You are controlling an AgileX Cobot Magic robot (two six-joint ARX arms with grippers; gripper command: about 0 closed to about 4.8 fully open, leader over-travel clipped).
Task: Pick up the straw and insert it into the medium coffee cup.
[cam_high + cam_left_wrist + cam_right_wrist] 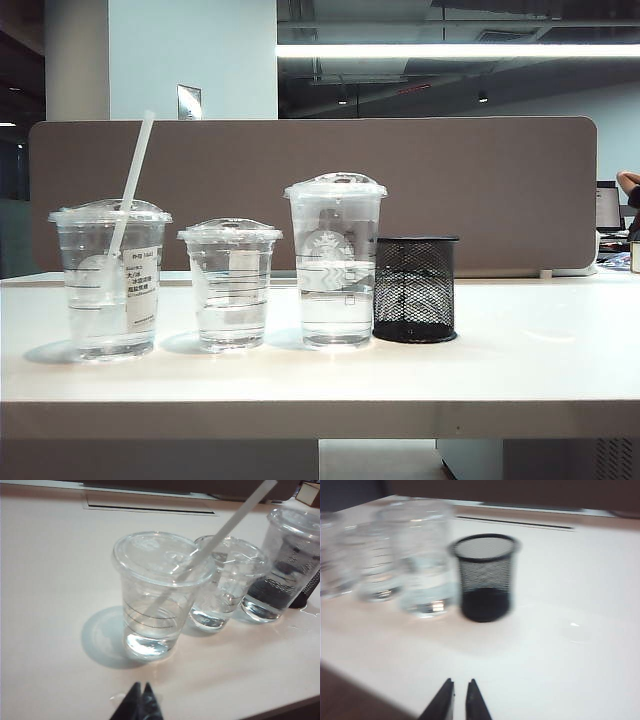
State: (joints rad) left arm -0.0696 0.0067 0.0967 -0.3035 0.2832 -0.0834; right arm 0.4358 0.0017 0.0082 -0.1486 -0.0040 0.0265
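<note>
The thin white straw (132, 180) stands slanted through the domed lid of the medium coffee cup (108, 285), a wide clear plastic cup with a white sticker, at the left end of the row on the smooth white table (520, 350). The left gripper (140, 689) is near this cup, fingertips together, holding nothing. The right gripper (459, 685), slightly parted and empty, is well apart, facing the black mesh holder (485, 577).
</note>
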